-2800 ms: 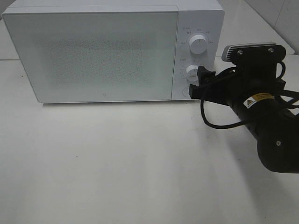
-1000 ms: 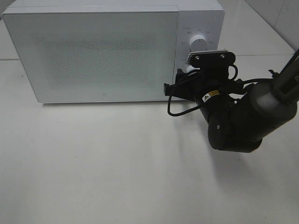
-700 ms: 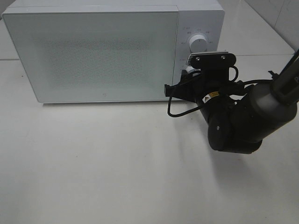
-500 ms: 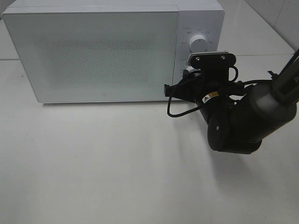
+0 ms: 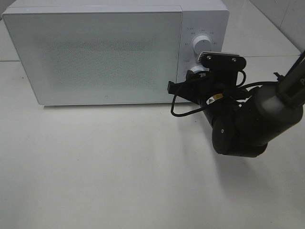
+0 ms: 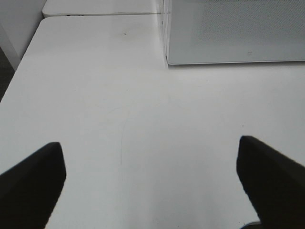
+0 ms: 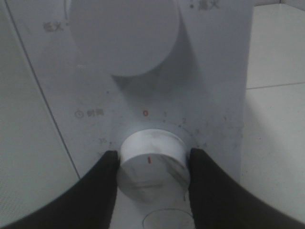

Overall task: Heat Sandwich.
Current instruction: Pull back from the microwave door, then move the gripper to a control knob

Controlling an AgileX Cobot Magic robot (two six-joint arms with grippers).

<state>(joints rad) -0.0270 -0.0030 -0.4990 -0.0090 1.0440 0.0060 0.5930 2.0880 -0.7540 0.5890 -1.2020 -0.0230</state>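
The right gripper [image 7: 153, 162] is clamped on the timer knob [image 7: 150, 168] of the microwave [image 5: 212, 19], low in the centre of the wrist view, with the knob's red mark at about 0. So setting the time is the step in hand; I'd judge that next comes a steady clockwise twist. The left gripper [image 6: 152, 183] hangs wide over the bench [image 6: 119, 95]. The sandwich isn't visible (presumably behind the shut door [image 5: 95, 52]).

Around the lower dial [image 7: 151, 164] on the microwave's control panel [image 7: 224, 71] stand a red 0, then 1 and 2. The Chinese labels there include 时间 (time). The yellow sticker [image 5: 215, 98] on the right arm [image 5: 248, 126] is too blurred to read.
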